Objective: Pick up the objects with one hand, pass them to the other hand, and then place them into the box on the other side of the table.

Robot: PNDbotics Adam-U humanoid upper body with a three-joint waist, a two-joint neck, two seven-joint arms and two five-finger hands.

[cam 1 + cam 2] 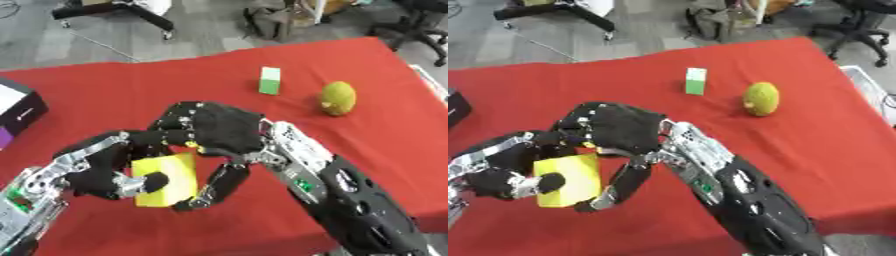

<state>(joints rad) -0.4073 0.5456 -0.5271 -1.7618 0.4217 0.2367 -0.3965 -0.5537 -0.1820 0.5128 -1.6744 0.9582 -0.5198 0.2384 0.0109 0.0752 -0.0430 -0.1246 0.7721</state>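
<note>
Red cloth point(105, 95) covers the table. Yellow block point(168, 181) sits above the near centre, held between both hands: left hand point(105, 175) has its fingers and thumb curled on the block's left side, right hand point(214, 131) curls over its top and right side. Beyond stand a green-and-white block point(270, 80) and a yellow-green fruit point(338, 98) (well apart from the hands). Dark box point(16, 112) lies at the left edge; contents not visible.

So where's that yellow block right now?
The yellow block sits low and left of centre, held between both hands: left hand, right hand.
</note>
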